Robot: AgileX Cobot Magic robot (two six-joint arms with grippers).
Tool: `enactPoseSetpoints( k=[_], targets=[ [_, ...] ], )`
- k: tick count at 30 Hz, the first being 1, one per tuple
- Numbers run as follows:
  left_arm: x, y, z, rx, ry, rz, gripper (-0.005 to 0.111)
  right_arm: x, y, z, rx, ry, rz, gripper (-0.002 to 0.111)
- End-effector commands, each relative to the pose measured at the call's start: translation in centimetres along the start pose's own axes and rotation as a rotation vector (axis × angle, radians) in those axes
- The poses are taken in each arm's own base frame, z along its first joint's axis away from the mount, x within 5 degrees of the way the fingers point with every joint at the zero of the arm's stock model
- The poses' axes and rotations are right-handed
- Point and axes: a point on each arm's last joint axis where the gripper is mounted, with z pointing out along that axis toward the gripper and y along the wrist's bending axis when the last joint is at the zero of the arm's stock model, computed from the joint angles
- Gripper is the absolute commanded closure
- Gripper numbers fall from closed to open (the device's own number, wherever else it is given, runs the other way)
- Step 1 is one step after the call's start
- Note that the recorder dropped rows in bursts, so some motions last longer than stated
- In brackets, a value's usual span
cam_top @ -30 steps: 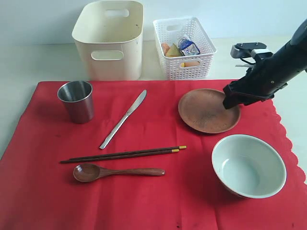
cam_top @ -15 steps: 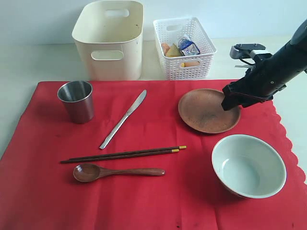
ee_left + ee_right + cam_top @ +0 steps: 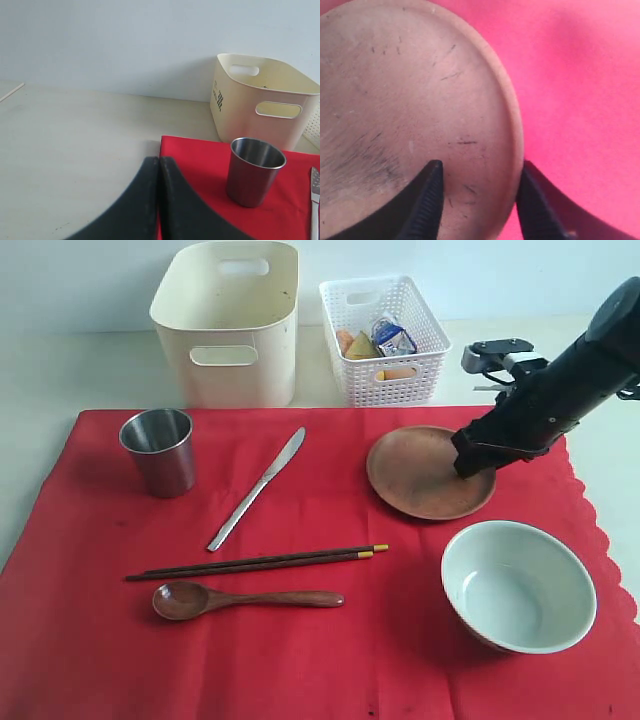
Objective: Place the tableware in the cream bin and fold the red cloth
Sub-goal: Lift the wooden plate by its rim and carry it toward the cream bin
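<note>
Six pieces of tableware: all lie on the red cloth, none in the cream bin at the upper left of the exterior view.
Left half of cloth: steel cup, table knife, chopsticks, wooden spoon.
Right half of cloth: round brown plate right of centre, pale green bowl at lower right, near the plate but apart from it.
Right gripper: jaws apart, straddling the plate's right-hand rim, with one finger over the inner face and the other outside above the fabric. No clamp shows yet.
Left gripper: fingers pressed together on nothing. It is outside the exterior view, and its own camera looks over the cloth's edge toward the cup.
Step in hand: probably closing on the rim to lift the plate.
Risk, shallow bite: only the edge sits between the jaws, so a flat plate held there may pivot and slip out.
Risk, fabric: the outer finger is close to the cloth and could pinch it with the rim, dragging the other pieces.
Risk, carry: the way to the bin passes the white lattice basket at upper centre, and a drooping plate could clip its wall or the bin's rim.
</note>
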Motion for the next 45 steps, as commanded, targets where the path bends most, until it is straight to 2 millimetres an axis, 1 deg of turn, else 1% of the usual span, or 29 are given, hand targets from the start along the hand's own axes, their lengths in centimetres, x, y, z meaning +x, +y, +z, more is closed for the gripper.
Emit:
enactPoseSetpoints(
  k=[1,2,3,6,9,11,15,19,24,31,37,45],
  targets=[
    [-0.1,0.0,-0.1,0.001,-0.010,-0.005,0.104,0.2,-0.1,0.5,-0.008,0.019,0.001,0.095],
    [-0.1,0.0,-0.1,0.001,-0.010,-0.005,0.104,0.1,0.0,0.4,-0.007,0.015,0.022,0.106],
    [-0.1,0.0,-0.1,0.001,-0.010,-0.005,0.104,0.1,0.0,0.2,-0.006,0.010,0.027,0.108],
    [-0.1,0.0,-0.1,0.001,-0.010,-0.005,0.104,-0.3,0.3,-0.7,-0.002,-0.014,0.034,0.108],
    [-0.1,0.0,-0.1,0.001,-0.010,-0.005,0.104,-1.3,1.5,-3.8,-0.022,-0.108,0.101,0.108],
    [-0.1,0.0,-0.1,0.001,-0.010,-0.005,0.104,-1.7,2.1,-4.9,-0.051,-0.126,0.107,0.108],
    [-0.1,0.0,-0.1,0.001,-0.010,-0.005,0.104,-2.2,2.7,-6.0,-0.089,-0.119,0.110,0.108],
    [-0.1,0.0,-0.1,0.001,-0.010,-0.005,0.104,-2.5,3.0,-6.5,-0.115,-0.131,0.124,0.108],
    [-0.1,0.0,-0.1,0.001,-0.010,-0.005,0.104,-2.5,3.3,-7.0,-0.125,-0.127,0.117,0.108],
    [-0.1,0.0,-0.1,0.001,-0.010,-0.005,0.104,-3.5,4.0,-8.4,-0.178,-0.109,0.076,0.108],
    [-0.1,0.0,-0.1,0.001,-0.010,-0.005,0.104,-4.0,4.1,-8.9,-0.181,-0.122,0.063,0.108],
    [-0.1,0.0,-0.1,0.001,-0.010,-0.005,0.104,-5.0,3.6,-10.5,-0.183,-0.156,0.052,0.108]
  ],
)
